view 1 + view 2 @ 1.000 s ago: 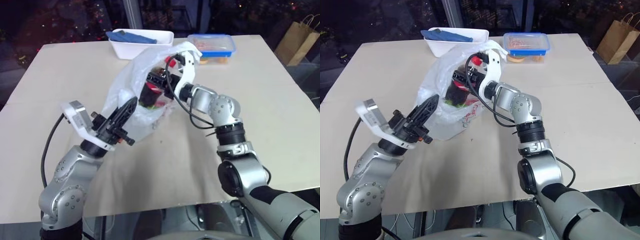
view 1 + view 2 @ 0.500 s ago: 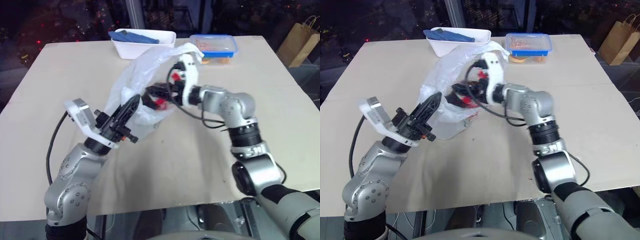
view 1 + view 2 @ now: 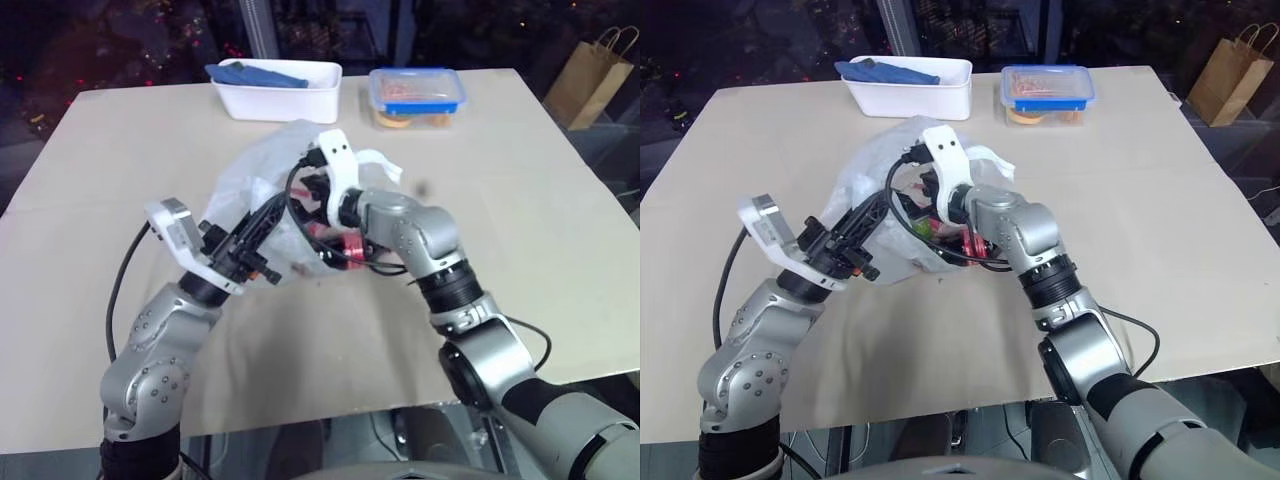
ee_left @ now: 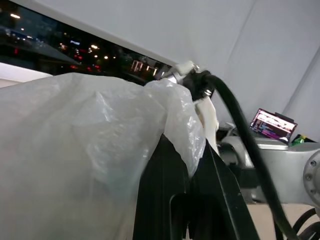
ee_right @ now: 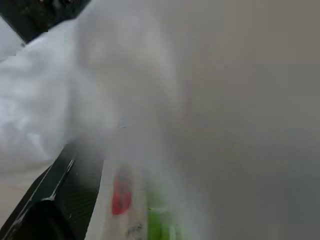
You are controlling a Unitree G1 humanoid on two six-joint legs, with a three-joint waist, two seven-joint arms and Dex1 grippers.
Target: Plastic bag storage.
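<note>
The plastic bag is thin, white and crinkly, and stands crumpled in the middle of the table. My left gripper is shut on the bag's near edge. In the left wrist view the film is pinched between its black fingers. My right gripper reaches into the bag's mouth from the right, its jaws spread wide with nothing between them. Its fingers show dimly through the film. One black finger shows in the right wrist view against the blurred film.
A white tub with a blue cloth in it stands at the table's far edge. A clear box with a blue lid stands to its right. A brown paper bag stands off the table at the far right.
My right gripper has rolled and sunk deeper into the bag, toward my left gripper. The bag's top has slumped lower. My left gripper keeps its grip in much the same place.
</note>
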